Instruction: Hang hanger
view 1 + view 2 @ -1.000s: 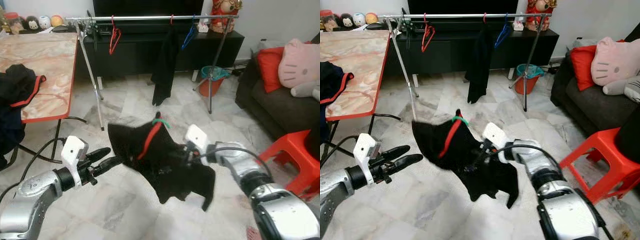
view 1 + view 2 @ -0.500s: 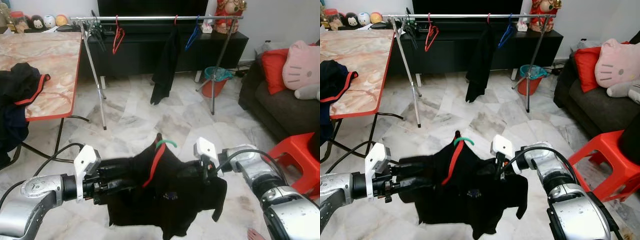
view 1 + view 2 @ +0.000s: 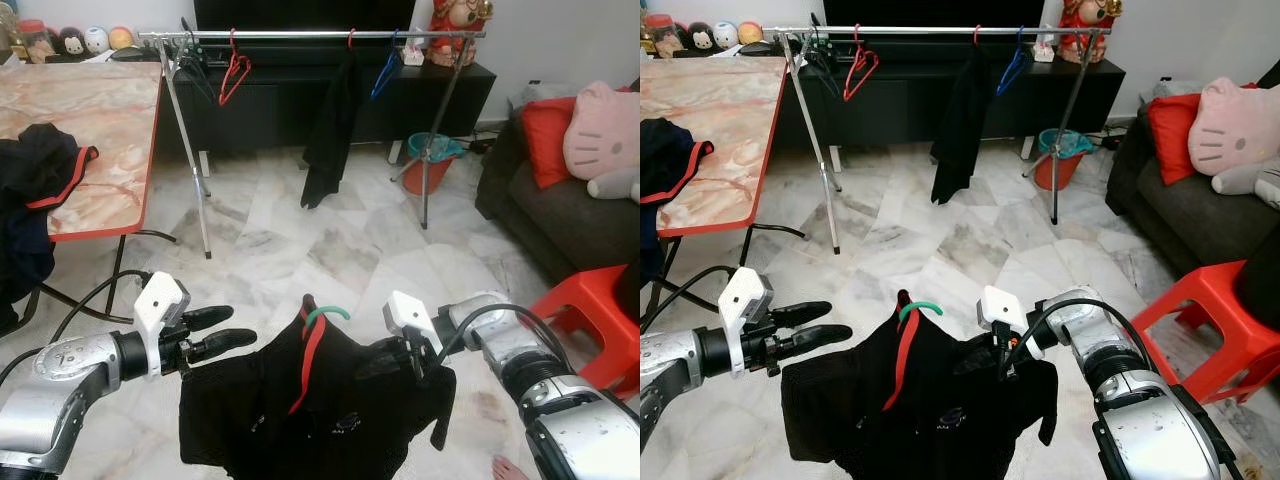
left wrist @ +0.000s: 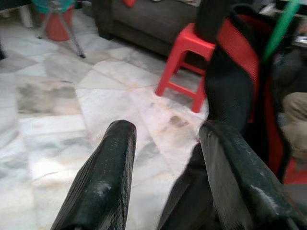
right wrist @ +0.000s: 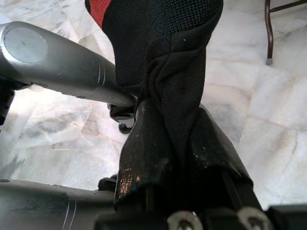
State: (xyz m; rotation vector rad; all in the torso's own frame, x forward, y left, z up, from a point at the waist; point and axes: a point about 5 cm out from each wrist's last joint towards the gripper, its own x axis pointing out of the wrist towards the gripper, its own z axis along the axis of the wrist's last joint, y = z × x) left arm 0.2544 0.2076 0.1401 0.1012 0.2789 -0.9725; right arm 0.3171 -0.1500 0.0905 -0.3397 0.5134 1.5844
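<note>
A marble-topped bench (image 3: pixel 110 110) with a red edge stands at far left, dark clothing (image 3: pixel 35 175) heaped on it. In the foreground the robot's left arm reaches forward, forearm level, its left hand (image 3: pixel 220 330) with the two black fingers (image 4: pixel 103 184) spread apart and gripping nothing, tips just beside the shoulder of a black garment (image 3: pixel 310 420). The garment, trimmed with a red stripe, hangs on a hanger whose green hook (image 3: pixel 327 315) rises at the collar, low over the marble floor (image 3: pixel 330 240) between the two arms. To its right, the right hand (image 3: pixel 395 358) is clamped on a bunched fold of the garment's other shoulder, fabric squeezed between its fingers (image 5: pixel 144 158), the silver forearm angled in from the lower right. Well beyond stands a metal clothes rail (image 3: pixel 300 35) carrying a red hanger (image 3: pixel 233 75), a black garment and a blue hanger (image 3: pixel 383 72). A red stool (image 3: pixel 590 310) and dark sofa (image 3: pixel 540 220) sit at far right.
</note>
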